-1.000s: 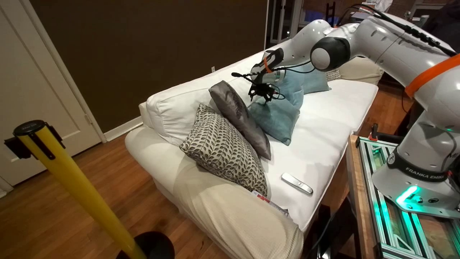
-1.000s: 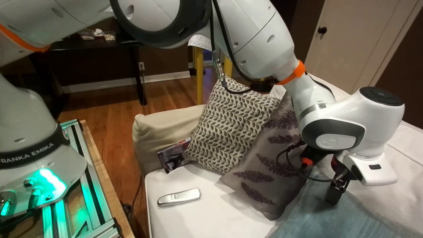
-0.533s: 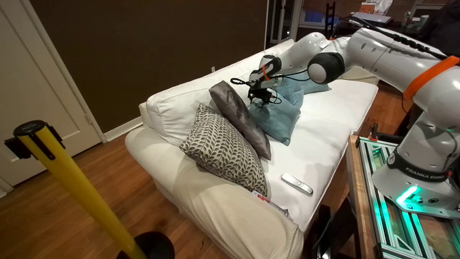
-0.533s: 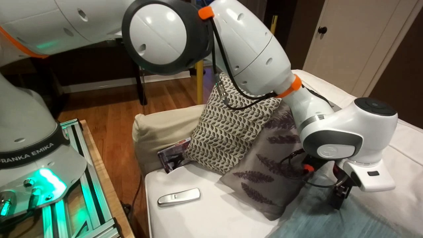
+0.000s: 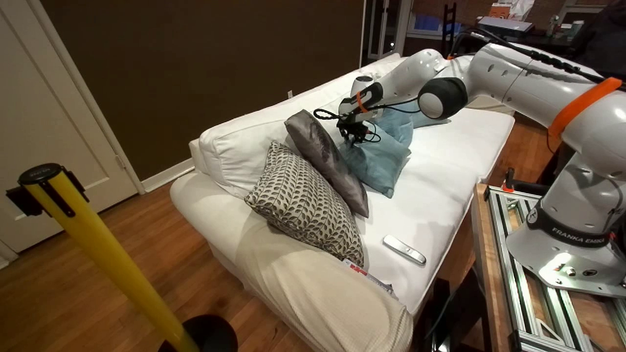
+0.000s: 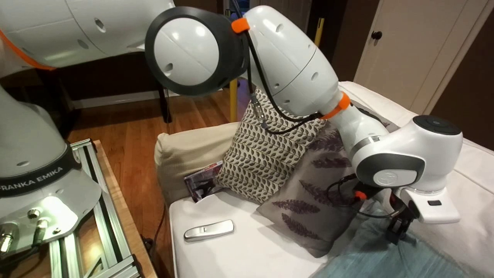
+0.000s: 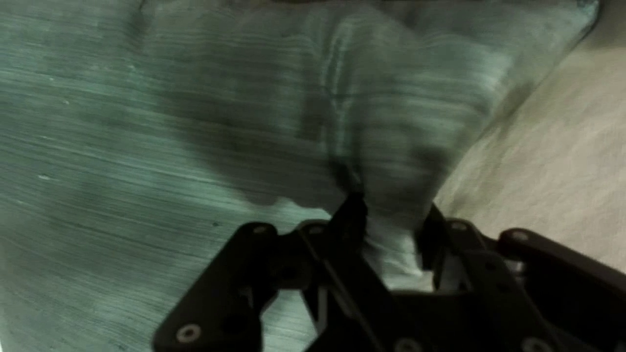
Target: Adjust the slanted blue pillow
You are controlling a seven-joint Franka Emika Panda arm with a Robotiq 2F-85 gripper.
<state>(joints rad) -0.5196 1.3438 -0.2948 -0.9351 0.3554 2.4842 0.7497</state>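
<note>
The slanted blue pillow (image 5: 379, 168) leans on the white sofa beside the dark grey pillow, its upper part beneath my gripper (image 5: 352, 141). In an exterior view the same pillow (image 6: 366, 256) is cut off by the bottom edge, and the gripper (image 6: 399, 235) is sunk into its top. Teal cloth (image 7: 98, 195) fills much of the wrist view. There, a bunched fold of it rises between the black fingers of my gripper (image 7: 391, 215), pinched close to the pillow's edge. The fingers stand some way apart with the fabric between them.
A dark grey pillow (image 5: 325, 161) and a black-and-white patterned pillow (image 5: 308, 205) lean near the sofa arm. More blue cushions (image 5: 398, 128) lie beyond the gripper. A silver object (image 6: 210, 230) rests on the seat, near a magazine (image 6: 202, 181). A yellow post (image 5: 105, 244) stands outside the sofa.
My gripper has come down slightly onto the blue pillow, and its fingers have partly closed. Folds now show in the pillow's cloth at the fingertips. The other pillows have stayed put.
</note>
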